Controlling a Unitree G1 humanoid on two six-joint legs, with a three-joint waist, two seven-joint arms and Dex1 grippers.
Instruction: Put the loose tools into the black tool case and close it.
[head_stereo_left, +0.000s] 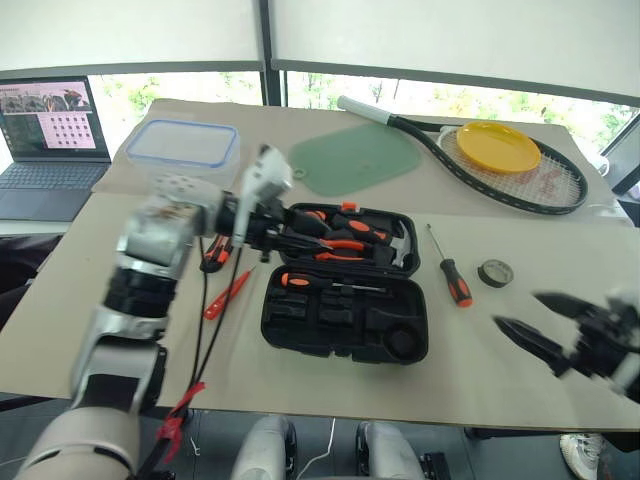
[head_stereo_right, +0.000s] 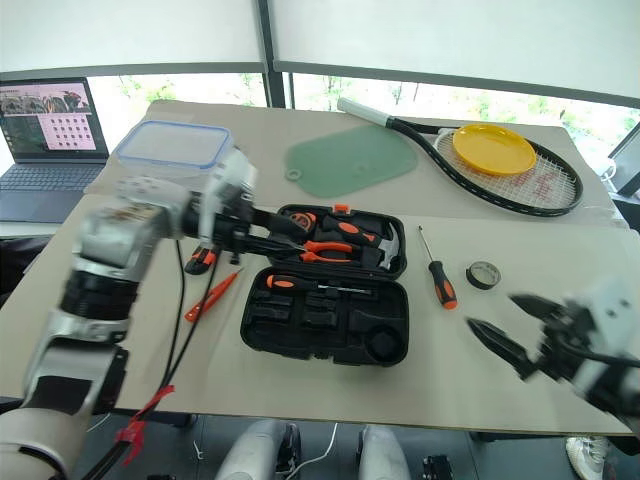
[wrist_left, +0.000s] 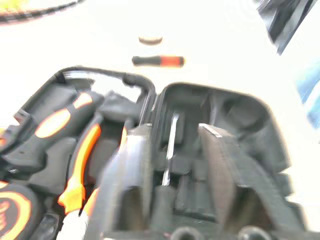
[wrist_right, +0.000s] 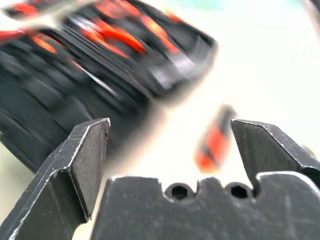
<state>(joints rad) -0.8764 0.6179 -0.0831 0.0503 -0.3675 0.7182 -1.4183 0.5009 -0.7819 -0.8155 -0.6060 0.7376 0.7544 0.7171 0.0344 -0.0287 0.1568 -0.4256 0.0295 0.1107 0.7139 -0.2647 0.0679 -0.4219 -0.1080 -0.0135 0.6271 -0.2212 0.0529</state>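
A beige table (head_stereo_left: 300, 390) runs the width of the room beneath the windows, and at its middle lies the black tool case (head_stereo_left: 345, 322), hinged open flat. Its far half holds orange-handled pliers (head_stereo_left: 340, 243) and a hammer (head_stereo_left: 400, 245); a black-and-orange screwdriver (head_stereo_left: 325, 283) is seated along the top of the near half, whose other recesses sit bare. A tennis racket (head_stereo_left: 500, 165) stretches across the far right of the table with a yellow plate (head_stereo_left: 497, 147) resting on its strings; a green cutting mat (head_stereo_left: 355, 158) lies beside it, a clear blue-rimmed box (head_stereo_left: 182, 143) further left, and an open laptop (head_stereo_left: 50, 140) at the far left corner. The left gripper (head_stereo_left: 268, 232) hangs over the case's far-left corner, its fingers parted partway with nothing between them. The right gripper (head_stereo_left: 540, 325) hovers above bare tabletop to the case's right, its jaws spread wide and empty. A second black-and-orange screwdriver (head_stereo_left: 447, 268) lies loose on the table just right of the case, a small dark tape roll (head_stereo_left: 495, 272) near its handle. Left of the case lies the slim orange tester screwdriver (head_stereo_left: 227, 294), and another orange-and-black handle (head_stereo_left: 214, 253) shows just beyond it, partly hidden by the left arm.
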